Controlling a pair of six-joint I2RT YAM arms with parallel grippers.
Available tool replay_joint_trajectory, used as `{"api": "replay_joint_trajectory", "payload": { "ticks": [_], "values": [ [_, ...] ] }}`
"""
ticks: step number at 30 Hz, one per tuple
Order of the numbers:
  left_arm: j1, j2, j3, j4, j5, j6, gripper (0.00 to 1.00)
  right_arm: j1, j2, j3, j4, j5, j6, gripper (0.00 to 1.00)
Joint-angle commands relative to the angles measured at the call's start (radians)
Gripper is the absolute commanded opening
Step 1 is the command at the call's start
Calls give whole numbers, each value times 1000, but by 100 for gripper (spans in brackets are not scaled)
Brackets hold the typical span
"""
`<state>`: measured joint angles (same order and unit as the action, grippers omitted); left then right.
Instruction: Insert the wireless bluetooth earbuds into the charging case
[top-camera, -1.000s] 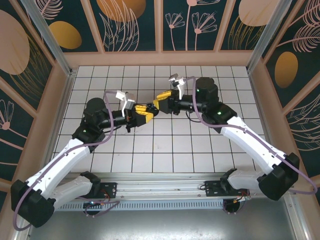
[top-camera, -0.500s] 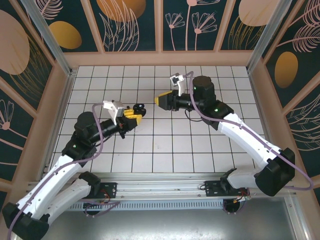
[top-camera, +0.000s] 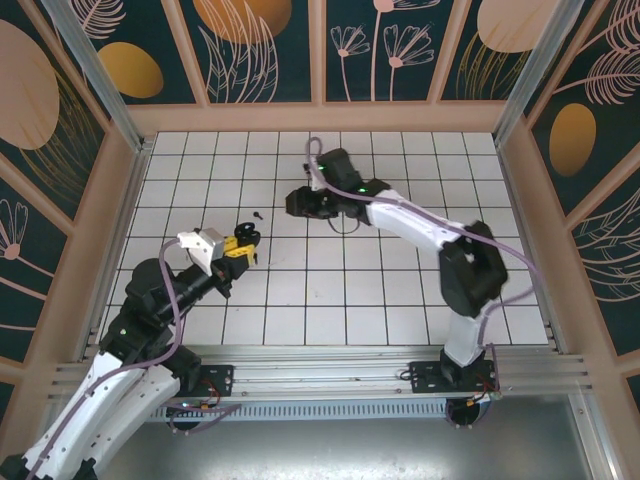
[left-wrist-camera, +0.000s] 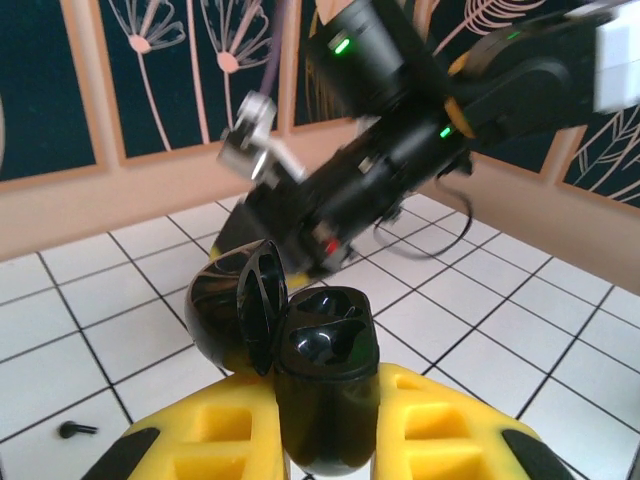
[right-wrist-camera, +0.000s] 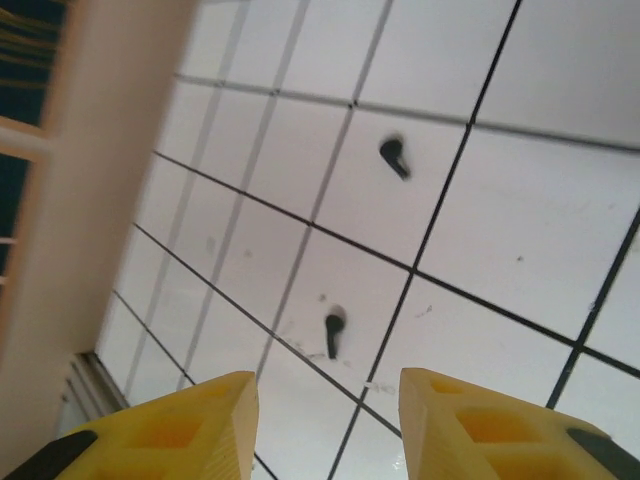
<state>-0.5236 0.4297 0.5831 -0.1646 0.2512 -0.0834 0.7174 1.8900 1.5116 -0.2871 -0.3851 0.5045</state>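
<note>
Largest item: table (top-camera: 400, 300). Flat grid of glossy white square tiles with dark grout lines. Fenced by tan wooden walls (top-camera: 320, 118) under dark panels painted with leaf and flower outlines.

Two arms, each with white hard shells, black joints and a lilac cable. From 7 o'clock toward the table centre: left arm (top-camera: 150, 300). Folded from 5 o'clock up to 12 o'clock: right arm (top-camera: 420, 225).

Two grippers, each with two blocky yellow plastic fingers with recessed pockets.
- At 9 o'clock of the table centre: left gripper (top-camera: 238, 248), clenched on the charging case (left-wrist-camera: 325, 375).
- Near 12 o'clock of the centre: right gripper (right-wrist-camera: 327, 390), released, fingers apart over bare tile.

One charging case: smooth glossy black plastic, rounded pebble shape. Pinched upright between the left fingers (left-wrist-camera: 450, 430). Domed lid (left-wrist-camera: 235, 310) swung open toward 10 o'clock, joined at the rim. Two moulded sockets in the top; filled or not, cannot tell.

Smallest items: earbuds, two counted in the right wrist view. Tiny, black, rounded head with short stem, loose on separate tiles.
- One (right-wrist-camera: 334, 333) at 12 o'clock of the right gripper.
- One (right-wrist-camera: 392, 155) farther off at 1 o'clock.
- Top view: one dark speck (top-camera: 258, 214) at 1 o'clock of the case, apart from it.
- Left wrist view: one bud (left-wrist-camera: 75, 430) on a tile at 9 o'clock of the case.
</note>
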Motion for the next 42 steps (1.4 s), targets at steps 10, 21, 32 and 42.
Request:
{"api": "replay_joint_trajectory", "payload": {
  "ticks": [10, 21, 32, 42],
  "values": [
    [-4, -80, 14, -146, -65, 84, 0, 166, 489, 621, -403, 144, -3, 39],
    [-3, -162, -17, -139, -64, 90, 0, 227, 610, 752, -487, 247, 32, 39],
    [-5, -203, -47, -106, -42, 74, 0, 275, 610, 732, -492, 320, 53, 37],
    [-4, -222, -52, -104, -40, 68, 0, 287, 612, 717, -510, 366, 58, 37]
  ]
}}
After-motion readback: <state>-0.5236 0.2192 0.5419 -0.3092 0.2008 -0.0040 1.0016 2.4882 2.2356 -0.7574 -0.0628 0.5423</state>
